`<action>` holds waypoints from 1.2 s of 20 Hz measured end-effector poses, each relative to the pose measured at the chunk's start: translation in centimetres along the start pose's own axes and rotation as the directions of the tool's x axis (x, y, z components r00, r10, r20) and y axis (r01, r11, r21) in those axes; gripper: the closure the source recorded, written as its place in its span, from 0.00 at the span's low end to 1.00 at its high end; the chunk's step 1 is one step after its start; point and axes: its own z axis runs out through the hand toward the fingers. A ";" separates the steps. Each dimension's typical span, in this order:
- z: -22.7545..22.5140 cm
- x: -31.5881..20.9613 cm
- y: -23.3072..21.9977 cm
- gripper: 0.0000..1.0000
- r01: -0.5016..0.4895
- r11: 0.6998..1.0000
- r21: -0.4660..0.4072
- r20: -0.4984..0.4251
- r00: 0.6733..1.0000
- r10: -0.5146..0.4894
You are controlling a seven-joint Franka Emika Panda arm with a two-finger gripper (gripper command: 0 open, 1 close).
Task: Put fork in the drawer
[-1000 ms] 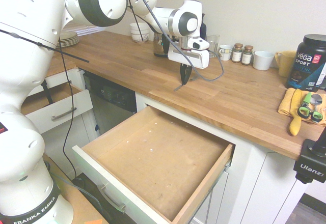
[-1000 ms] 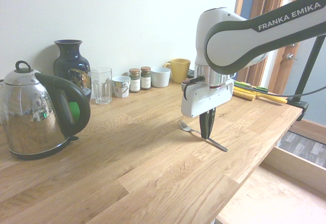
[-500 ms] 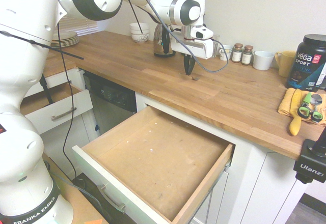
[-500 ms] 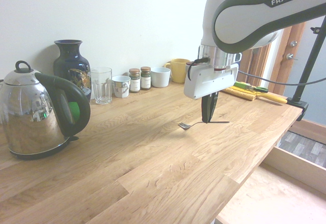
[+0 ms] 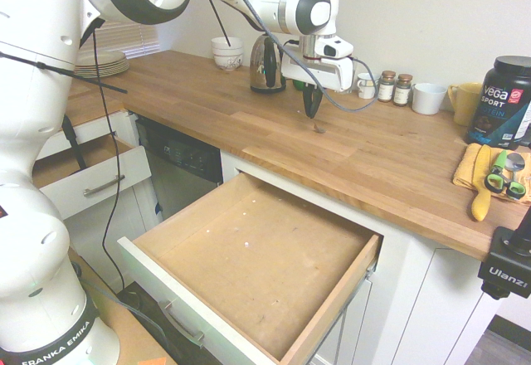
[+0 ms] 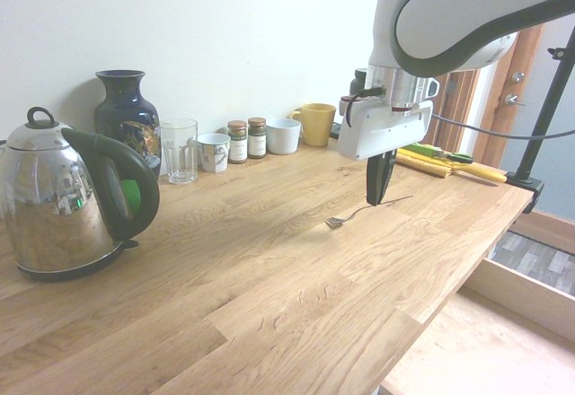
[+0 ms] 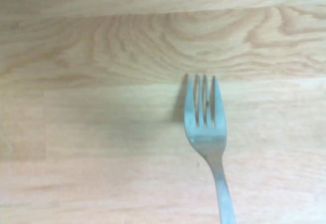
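Since a second ago my pincer has risen from the counter and carried the fork up with it; at that time the fork's tines rested on the wood.

First exterior view: pincer hangs above the middle of the counter, nearer the back edge than the front. The fork itself is too slim to make out here. The drawer stands pulled fully out below the front edge, bottom bare.

Second exterior view: pincer is clamped on the fork's handle. The fork hangs roughly level, tines drooping toward the kettle, clear of the wood with its shadow beneath.

Wrist view: fork tines show above the grain, handle running off the bottom edge.

Finding: the lift is done, grip appears sound. Remaining, in my judgement: carry past the front edge, lower into the drawer, release.
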 end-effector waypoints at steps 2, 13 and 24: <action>-0.1 -0.1 0.3 1.00 0.001 1.000 0.001 0.000 1.000 -0.001; -0.9 0.2 2.0 1.00 0.008 1.000 0.011 -0.008 1.000 -0.008; -2.7 0.2 2.4 1.00 0.017 0.999 0.030 -0.024 1.000 -0.016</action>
